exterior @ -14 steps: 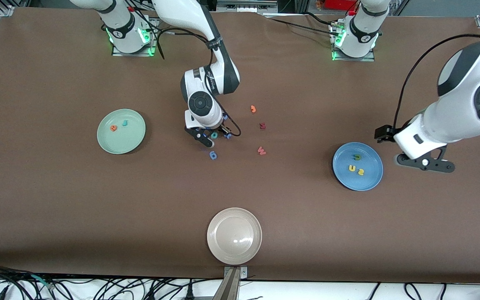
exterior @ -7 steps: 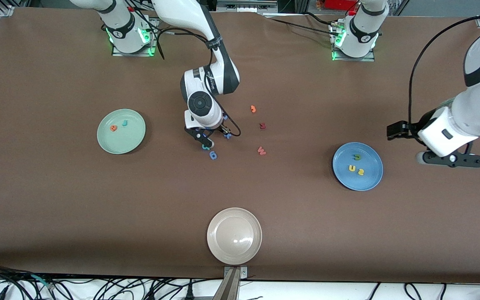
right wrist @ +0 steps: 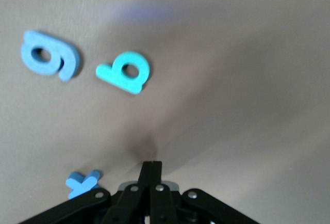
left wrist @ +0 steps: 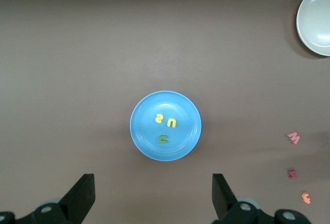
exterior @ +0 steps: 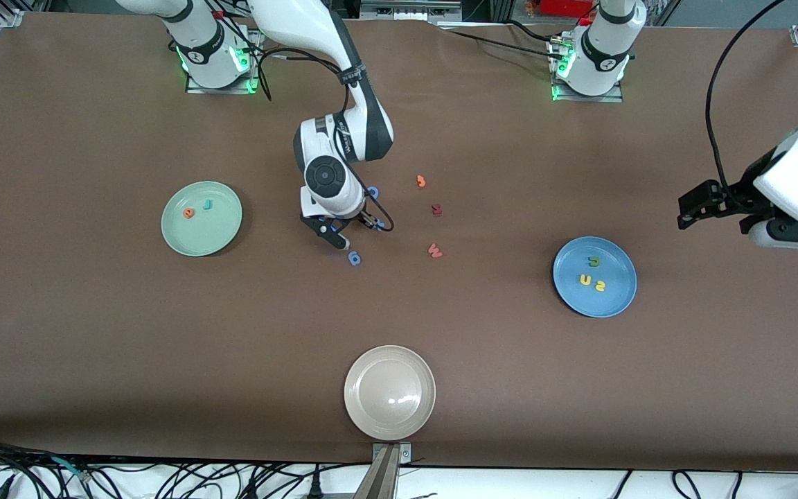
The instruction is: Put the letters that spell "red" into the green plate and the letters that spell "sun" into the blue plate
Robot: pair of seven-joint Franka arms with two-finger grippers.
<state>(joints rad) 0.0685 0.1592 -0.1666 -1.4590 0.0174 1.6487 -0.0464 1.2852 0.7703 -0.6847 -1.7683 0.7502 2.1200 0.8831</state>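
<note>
While right tool (right wrist: 150,168) clenches nothing and left tool (left wrist: 152,187) gapes, teal d (right wrist: 124,73) lies flat.

My right arm reaches from its base at the counter's top edge out over the middle of the counter, wrist bent down, my right gripper (exterior: 341,239) low over the surface. Its fingers (right wrist: 150,175) are pressed together with nothing between them. My left arm is drawn out toward its own end of the counter, and my left gripper (left wrist: 152,195) hangs high there, jaws spread wide and empty.
</note>
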